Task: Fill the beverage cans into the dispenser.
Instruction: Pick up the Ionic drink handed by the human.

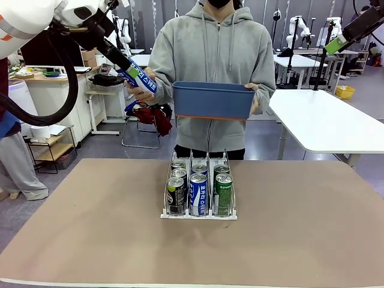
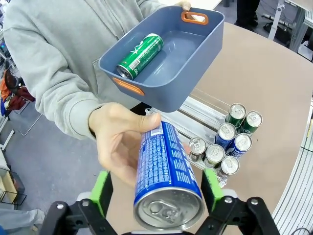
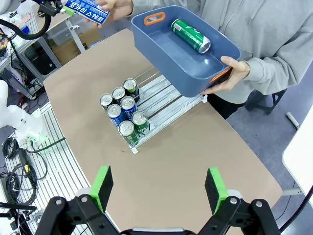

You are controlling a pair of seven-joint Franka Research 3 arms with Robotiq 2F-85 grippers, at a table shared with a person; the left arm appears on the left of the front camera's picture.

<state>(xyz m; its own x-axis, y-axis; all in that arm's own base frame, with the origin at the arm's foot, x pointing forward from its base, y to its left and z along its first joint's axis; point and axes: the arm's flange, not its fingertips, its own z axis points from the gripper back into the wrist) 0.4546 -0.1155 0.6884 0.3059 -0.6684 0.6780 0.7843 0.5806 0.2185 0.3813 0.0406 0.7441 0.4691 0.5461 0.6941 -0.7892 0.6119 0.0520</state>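
Handover: the person's hand (image 2: 117, 142) offers a blue Pocari can (image 2: 164, 166) to the L pincer (image 2: 156, 182), high above the worktop (image 1: 300, 228).
L pincer is spread either side of it, not pinching yet (next: close, carry to a lane w/ room). R pincer (image 3: 159, 183) is spread, empty. The dispenser (image 1: 198, 215) holds 7 cans; the person's blue bin (image 2: 166, 93) holds 1 green can (image 2: 140, 55).

Blue bin (image 1: 213, 102) held high behind dispenser (image 1: 198, 216) — open table (image 1: 300, 228) flanks it.

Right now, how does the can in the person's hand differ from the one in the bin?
The held can is blue, the bin can green. The held can is between the jaws of the left gripper; the bin can lies on its side. Both silver-topped.
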